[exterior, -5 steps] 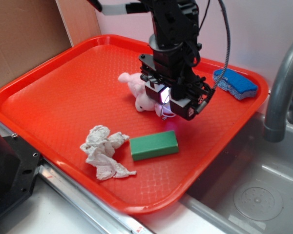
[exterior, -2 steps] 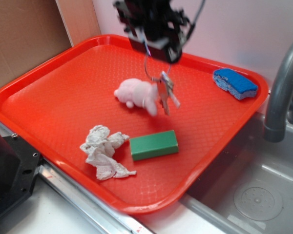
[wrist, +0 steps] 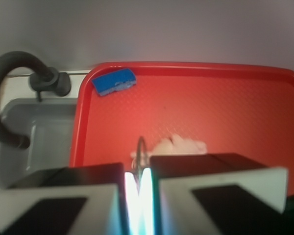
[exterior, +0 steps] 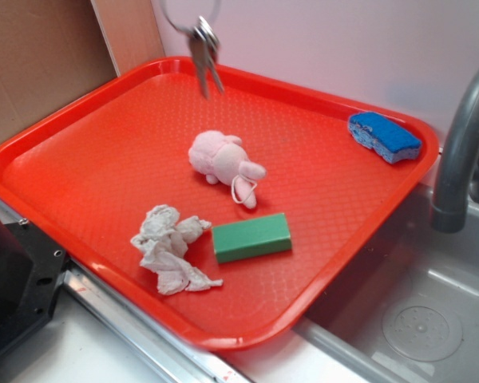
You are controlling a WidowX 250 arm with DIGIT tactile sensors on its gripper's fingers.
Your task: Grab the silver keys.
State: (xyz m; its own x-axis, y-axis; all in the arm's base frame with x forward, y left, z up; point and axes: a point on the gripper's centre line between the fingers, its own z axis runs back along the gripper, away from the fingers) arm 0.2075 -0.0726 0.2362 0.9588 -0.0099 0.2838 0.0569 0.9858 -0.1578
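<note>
Your exterior view, read left to right: a brown cardboard panel stands behind the left edge of the red tray, and a dark block of equipment fills the lower left corner, cut off by the frame. On the tray, a crumpled white paper towel lies near the front, with a green block just beside it on its right. Behind them rests the pink plush toy, its thin loop lying on the tray toward the green block. The silver keys hang in the air above the tray's far side, well apart from the toy, their ring running off the top of the frame. A blue sponge sits in the tray's far right corner. Right of the tray you have the grey faucet and the sink basin with its drain.

No brand, label or writing can be read anywhere in either view.

The arm is out of your exterior frame. In the wrist view, the gripper shows two fingers drawn close, leaving only a slim bright gap, and the thin ring of the keys stands pinched in that gap. The key blades themselves are hidden there. Beyond the fingers the plush toy is blurred and partly covered, while the sponge, faucet and basin appear at the left.
</note>
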